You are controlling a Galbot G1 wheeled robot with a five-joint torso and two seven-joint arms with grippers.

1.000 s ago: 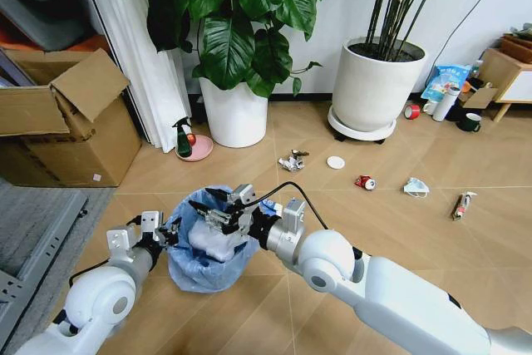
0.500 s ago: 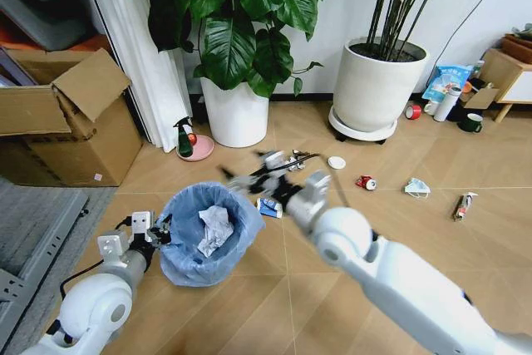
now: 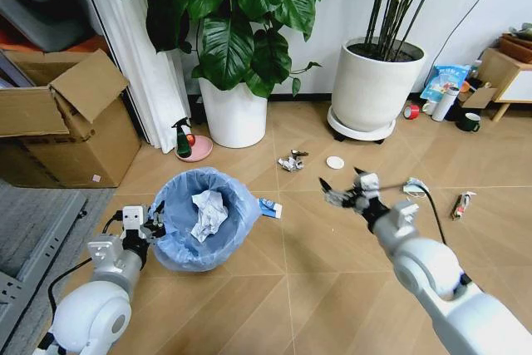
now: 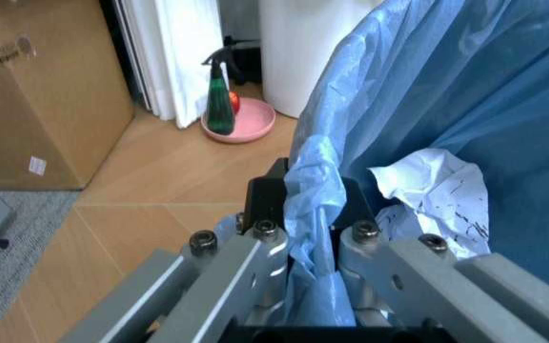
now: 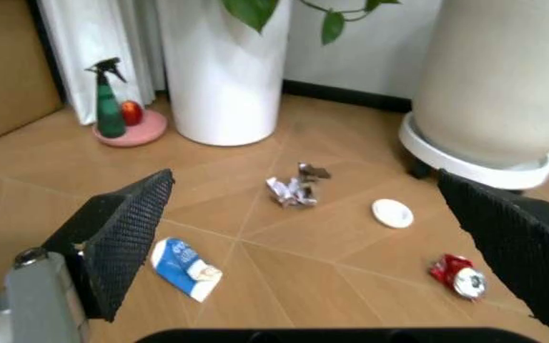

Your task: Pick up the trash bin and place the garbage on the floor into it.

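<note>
Two arms appear in the head view. The left gripper (image 3: 148,224) sits at the near-left rim of the trash bin (image 3: 199,220), its jaws closed on the light-blue bag folded over that rim; in the left wrist view the bag's edge is pinched between the left gripper's two fingers (image 4: 260,207). The trash bin stands on the floor (image 3: 291,288) in the left half of the scene, and a crumpled white tissue (image 3: 208,214) lies inside it. The right gripper (image 3: 345,186) hovers above the floor to the right of the bin, well apart from it, with its jaws spread wide and holding nothing; the right wrist view shows both black fingers (image 5: 126,236) far apart.

Garbage lying on the floor: a blue-white wrapper (image 3: 269,207) just beside the bin's right side, a crumpled silvery piece (image 3: 291,160) and a white round lid (image 3: 335,162) farther back, a crushed red can (image 5: 457,275) beyond the right gripper, a pale-blue face mask (image 3: 417,188) and another wrapper (image 3: 462,204) toward the right. Behind stand two white plant pots (image 3: 235,112), a green spray bottle (image 3: 183,138) on a pink dish, and a cardboard box (image 3: 66,126) at left.
</note>
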